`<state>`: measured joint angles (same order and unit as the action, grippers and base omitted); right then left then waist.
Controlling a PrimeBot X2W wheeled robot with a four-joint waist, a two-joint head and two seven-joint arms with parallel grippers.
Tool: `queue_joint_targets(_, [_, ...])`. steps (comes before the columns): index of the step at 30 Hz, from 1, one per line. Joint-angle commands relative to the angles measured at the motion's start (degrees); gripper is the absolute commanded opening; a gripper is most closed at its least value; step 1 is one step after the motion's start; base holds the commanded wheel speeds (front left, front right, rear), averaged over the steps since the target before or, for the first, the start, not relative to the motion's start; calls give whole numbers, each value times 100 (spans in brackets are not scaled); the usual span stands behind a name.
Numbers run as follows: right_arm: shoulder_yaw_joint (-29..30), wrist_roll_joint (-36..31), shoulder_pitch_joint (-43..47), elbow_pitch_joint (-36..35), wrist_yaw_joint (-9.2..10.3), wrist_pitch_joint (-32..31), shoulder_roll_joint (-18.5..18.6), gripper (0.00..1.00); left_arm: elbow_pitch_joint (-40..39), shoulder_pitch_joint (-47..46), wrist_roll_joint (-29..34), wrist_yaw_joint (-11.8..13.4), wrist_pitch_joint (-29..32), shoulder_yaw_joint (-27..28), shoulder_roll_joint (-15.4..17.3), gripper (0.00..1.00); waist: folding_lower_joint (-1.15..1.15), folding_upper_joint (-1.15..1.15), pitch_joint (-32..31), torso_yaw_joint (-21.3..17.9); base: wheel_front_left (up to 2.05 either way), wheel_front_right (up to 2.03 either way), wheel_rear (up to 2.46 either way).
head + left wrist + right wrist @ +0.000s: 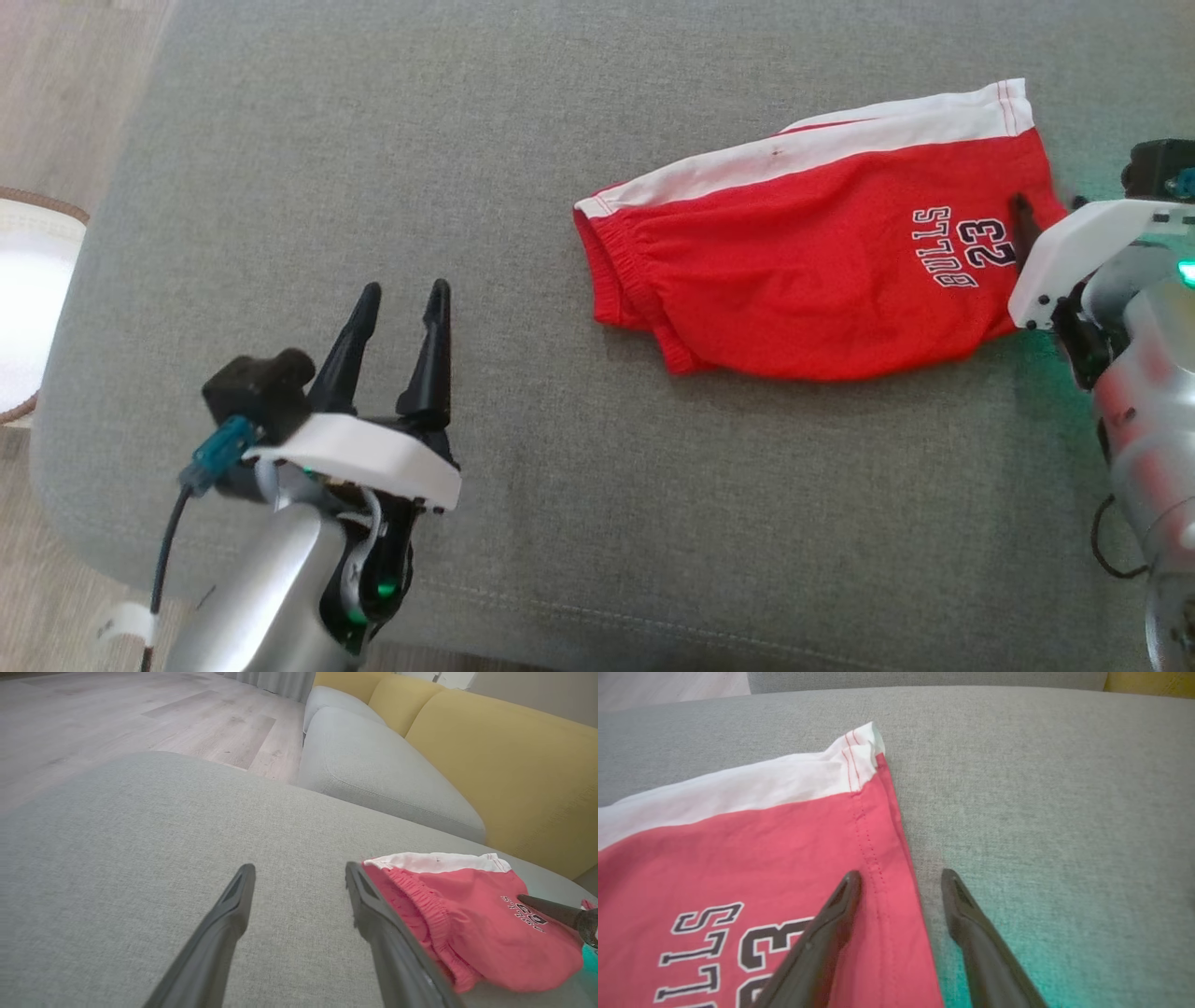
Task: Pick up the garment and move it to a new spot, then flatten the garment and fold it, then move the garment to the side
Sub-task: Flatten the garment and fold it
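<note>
Your red Bulls shorts (822, 271) lie on the grey seat cushion (467, 140), right of its middle. They look folded in half lengthwise. The elastic waistband points left, the leg hem points right, and the white side stripe runs along the far edge. The "BULLS 23" print sits near the hem end, facing up.

Your right gripper (901, 874) is at that hem, with its 2 fingers spread wide and nothing between them. In the right wrist view 1 finger lies over the red cloth beside the print and the other over bare cushion, so the stitched hem edge runs between them. You cannot tell whether the tips touch the fabric.

Your left gripper (405, 286) is at the near left, over bare cushion and well apart from the waistband. Its fingers are also wide and hold nothing.

At the far left edge, off the cushion, you have a pale round thing with a brown rim (28, 308). You cannot tell whether it is a container or what is in it.
</note>
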<state>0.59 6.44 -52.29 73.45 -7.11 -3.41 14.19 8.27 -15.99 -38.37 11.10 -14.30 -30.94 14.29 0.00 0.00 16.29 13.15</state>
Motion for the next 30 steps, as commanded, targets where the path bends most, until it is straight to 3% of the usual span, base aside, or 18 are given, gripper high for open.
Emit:
queue_joint_targets(1, [-163, 96, 44, -62, -37, -91, -76, 35, -208, -70, 62, -9, -69, 278, 112, 100, 0, 0, -17, -4, 0, 0, 0])
queue_joint_targets(3, [-254, 184, 75, -73, -37, -127, -102, 0, -212, -26, 98, -25, -69, 339, 99, 100, 0, 0, -38, -15, 0, 0, 0])
queue_joint_targets(16, [-718, 999, 410, -595, -37, 275, -306, 0, -228, 116, 374, -122, -69, 544, 0, 100, 0, 0, -356, -373, 0, 0, 0])
queue_joint_targets(30, [-791, 1997, 1894, -1603, -37, 1081, -489, 0, -63, 485, 413, -185, -70, 644, -116, 100, 0, 0, -956, -970, 0, 0, 0])
